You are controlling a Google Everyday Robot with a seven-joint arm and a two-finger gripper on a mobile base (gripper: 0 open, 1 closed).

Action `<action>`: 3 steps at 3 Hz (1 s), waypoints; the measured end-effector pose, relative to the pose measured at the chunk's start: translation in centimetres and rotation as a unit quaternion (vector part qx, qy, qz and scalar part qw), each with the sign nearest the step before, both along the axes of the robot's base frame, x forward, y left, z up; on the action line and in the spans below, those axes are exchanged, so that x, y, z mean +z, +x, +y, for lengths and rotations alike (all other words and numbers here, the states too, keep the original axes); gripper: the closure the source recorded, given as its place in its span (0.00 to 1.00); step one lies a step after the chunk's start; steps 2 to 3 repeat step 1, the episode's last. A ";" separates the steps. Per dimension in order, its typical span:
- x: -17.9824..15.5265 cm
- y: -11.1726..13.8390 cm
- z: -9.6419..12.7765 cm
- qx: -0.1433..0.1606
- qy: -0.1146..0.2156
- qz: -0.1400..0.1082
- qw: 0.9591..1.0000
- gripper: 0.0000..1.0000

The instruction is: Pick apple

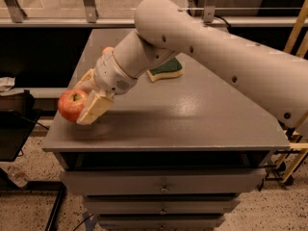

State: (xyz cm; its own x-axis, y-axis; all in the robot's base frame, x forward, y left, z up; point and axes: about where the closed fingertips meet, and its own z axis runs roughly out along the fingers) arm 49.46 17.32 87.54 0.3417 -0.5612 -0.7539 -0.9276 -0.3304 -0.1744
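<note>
The apple is round and red with yellowish streaks and a dark stem dimple. It is held at the left edge of the grey table, lifted a little above the top. My gripper is shut on the apple, with one cream finger in front of it and the other behind. The white arm reaches in from the upper right and crosses the table.
A small orange fruit lies on the table behind the wrist, mostly hidden by the arm. A green and yellow sponge lies at the table's middle back. Drawers sit below the table front. A dark shelf stands at the left.
</note>
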 end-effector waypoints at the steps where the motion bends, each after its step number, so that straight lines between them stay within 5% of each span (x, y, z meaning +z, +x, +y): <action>1: 1.9 1.0 -0.9 -0.011 0.004 -0.009 1.000 1.00; 3: 1.9 1.0 -0.9 -0.011 0.004 -0.009 1.000 1.00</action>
